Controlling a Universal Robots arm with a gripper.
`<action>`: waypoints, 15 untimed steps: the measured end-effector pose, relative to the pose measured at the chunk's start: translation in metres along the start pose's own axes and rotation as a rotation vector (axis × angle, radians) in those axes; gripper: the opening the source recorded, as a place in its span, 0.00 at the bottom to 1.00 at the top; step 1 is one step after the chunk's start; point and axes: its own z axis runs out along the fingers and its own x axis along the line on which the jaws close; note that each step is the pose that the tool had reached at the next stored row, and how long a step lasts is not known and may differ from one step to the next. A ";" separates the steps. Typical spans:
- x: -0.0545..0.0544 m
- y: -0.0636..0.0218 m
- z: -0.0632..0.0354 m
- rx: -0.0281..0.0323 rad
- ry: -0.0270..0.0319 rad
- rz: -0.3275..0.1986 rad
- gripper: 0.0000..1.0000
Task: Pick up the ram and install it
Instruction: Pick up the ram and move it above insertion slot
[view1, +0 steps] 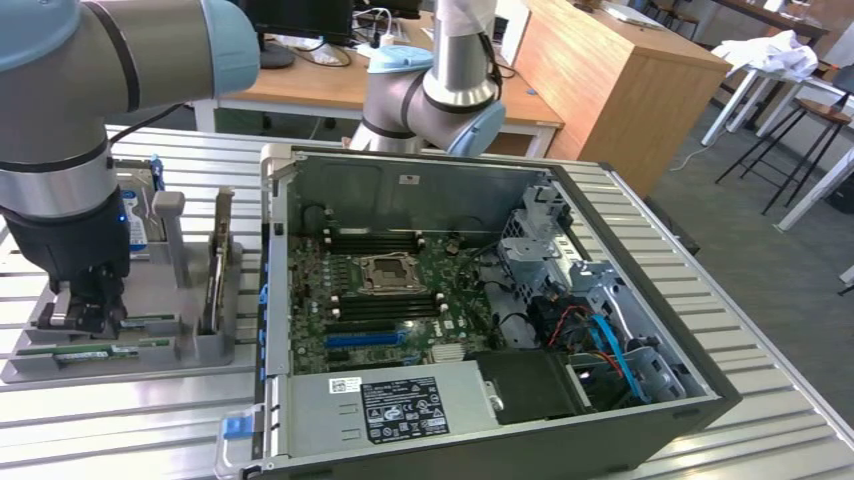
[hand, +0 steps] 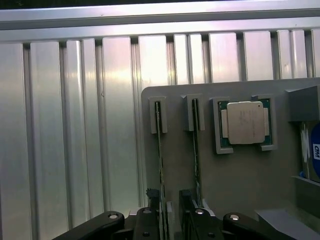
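The gripper (view1: 78, 320) hangs low over the near end of a grey holder tray (view1: 127, 368) at the exterior view's left; its jaws stand partly open and grasp nothing; in the wrist view the two black fingertips (hand: 152, 196) straddle the line of the ram (hand: 160, 150), with open space between pad and board. The ram (view1: 100, 351) lies on its long edge in a slot of the tray, a thin green stick with a pale label; it appears to be the stick closer to the exterior camera, though the gripper's body makes that hard to confirm. Just beside it and parallel, a twin green stick (view1: 147, 322) sits in its own slot, outside the jaws (hand: 196, 150). Further along the tray a processor chip (hand: 245, 122) rests in a square recess; past that a blue-labelled drive (view1: 140, 215) stands upright. The tray rests on a ribbed aluminium table (view1: 134, 425). To the exterior view's right of the tray lies an open computer case (view1: 701, 395) on its side; its motherboard (view1: 334, 270) is exposed, with a bare processor socket (view1: 390, 275) between rows of long dark slots; a labelled power supply (view1: 400, 408) fills the near corner. Beyond the table stand wooden desks (view1: 601, 60) and stools (view1: 807, 115).
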 end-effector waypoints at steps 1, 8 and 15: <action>0.000 0.0000 0.0005 0.0001 -0.0001 0.000 0.30; 0.001 -0.0002 0.0039 0.0000 0.0000 0.000 0.30; 0.003 -0.0002 0.0047 -0.0003 -0.0002 0.000 0.30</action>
